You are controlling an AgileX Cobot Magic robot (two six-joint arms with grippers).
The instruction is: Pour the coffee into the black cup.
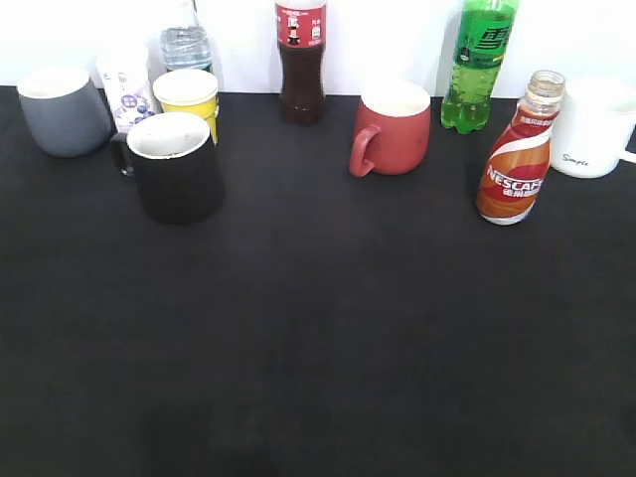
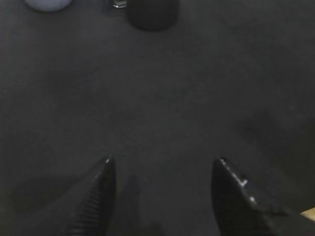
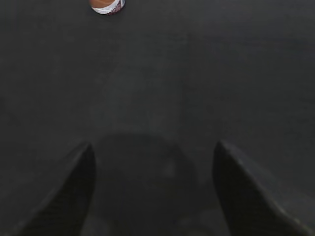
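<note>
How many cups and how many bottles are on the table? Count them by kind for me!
Cups: 5 – grey cup, yellow cup, black cup, red cup, white cup.
Bottles: 4 – water bottle, cola bottle, green bottle, coffee bottle.
Packets: 1 – white packet.
Total: 10

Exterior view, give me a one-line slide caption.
Coffee bottle stands uncapped at right, black cup at left, on a dark table among other mugs and bottles; no arms in view.
</note>
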